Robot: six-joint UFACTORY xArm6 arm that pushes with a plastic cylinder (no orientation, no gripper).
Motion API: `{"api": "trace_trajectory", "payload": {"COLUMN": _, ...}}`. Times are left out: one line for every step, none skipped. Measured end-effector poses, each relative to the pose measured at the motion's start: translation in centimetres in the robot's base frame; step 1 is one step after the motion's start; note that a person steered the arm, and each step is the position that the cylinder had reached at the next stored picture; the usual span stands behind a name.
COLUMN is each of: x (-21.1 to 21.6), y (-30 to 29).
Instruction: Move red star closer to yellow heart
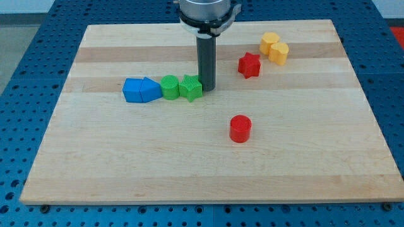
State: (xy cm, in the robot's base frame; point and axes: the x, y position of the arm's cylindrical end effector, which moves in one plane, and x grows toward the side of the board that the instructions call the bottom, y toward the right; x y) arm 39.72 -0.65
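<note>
The red star (249,65) lies in the upper right part of the wooden board (126,164). The yellow heart (270,41) sits up and to the right of it, a short gap away, touching a second yellow block (279,53) just above it. My tip (207,87) rests on the board to the left of the red star and a little lower, right against the right side of the green star (191,87).
A row runs left from my tip: the green star, a green cylinder (170,86) and two blue blocks (141,90), all touching. A red cylinder (240,128) stands alone lower down near the middle. Blue perforated table surrounds the board.
</note>
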Motion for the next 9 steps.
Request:
{"api": "trace_trajectory", "payload": {"x": 0.0, "y": 1.7}}
{"api": "trace_trajectory", "payload": {"x": -0.8, "y": 4.8}}
{"api": "trace_trajectory", "payload": {"x": -2.5, "y": 5.9}}
{"api": "trace_trajectory", "payload": {"x": -3.9, "y": 5.9}}
{"api": "trace_trajectory", "payload": {"x": -4.7, "y": 5.9}}
{"api": "trace_trajectory", "payload": {"x": -5.1, "y": 5.9}}
{"api": "trace_trajectory", "payload": {"x": -5.1, "y": 5.9}}
{"api": "trace_trajectory", "payload": {"x": -5.1, "y": 5.9}}
{"api": "trace_trajectory", "payload": {"x": -5.1, "y": 5.9}}
